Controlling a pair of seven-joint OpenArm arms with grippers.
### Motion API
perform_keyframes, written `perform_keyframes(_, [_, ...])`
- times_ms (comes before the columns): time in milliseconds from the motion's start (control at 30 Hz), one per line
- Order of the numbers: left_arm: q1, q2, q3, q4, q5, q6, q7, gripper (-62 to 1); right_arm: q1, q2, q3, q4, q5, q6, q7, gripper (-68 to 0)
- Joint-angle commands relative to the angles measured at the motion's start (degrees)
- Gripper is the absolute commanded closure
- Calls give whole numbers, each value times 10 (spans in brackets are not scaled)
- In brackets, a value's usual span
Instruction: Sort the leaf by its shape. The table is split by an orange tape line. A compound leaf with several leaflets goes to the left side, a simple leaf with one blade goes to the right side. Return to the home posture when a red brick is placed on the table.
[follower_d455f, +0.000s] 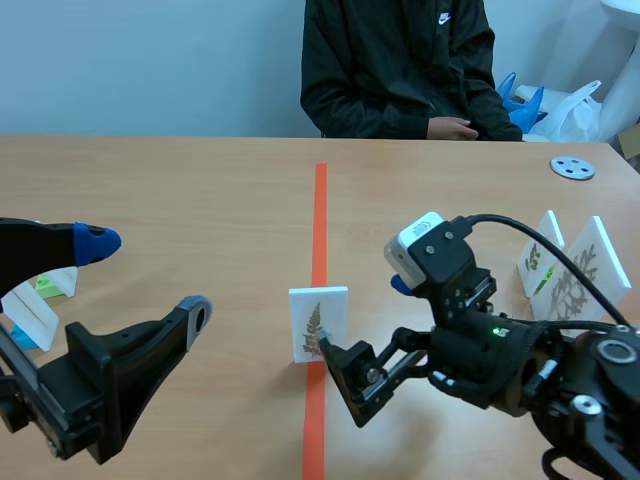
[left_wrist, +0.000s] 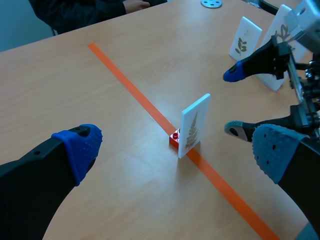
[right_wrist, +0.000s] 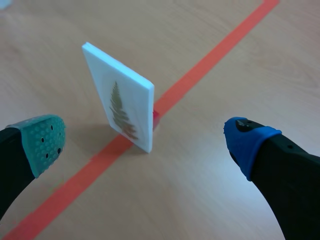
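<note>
Light wooden table, evenly lit, plain pale blue-grey wall behind its far edge, person in black jacket seated across it, white plastic bag beyond the far right corner.

My left arm sits low on its own side, with the left gripper spread wide, pads well apart. My right arm reaches in toward the middle, and the right gripper is likewise gaping wide.
</note>
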Motion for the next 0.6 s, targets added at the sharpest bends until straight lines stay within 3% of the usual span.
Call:
perform_keyframes(0, [-2, 3, 1, 7, -6, 1, -8, -623, 23, -9, -5, -9, -12, 0, 19, -679])
perform_keyframes(267, [-2, 3, 1, 7, -6, 1, -8, -623, 94, -40, -52, -118, -54, -2, 50, -679])
perform_keyframes(467, [-2, 3, 1, 7, -6, 1, -9, -623, 115, -43, -83, -159, -91, -8, 76, -677])
perform_keyframes(567, [-2, 3, 1, 7, -6, 1, -14, -623, 115, -43, -94, -160, -107, -17, 79, -616])
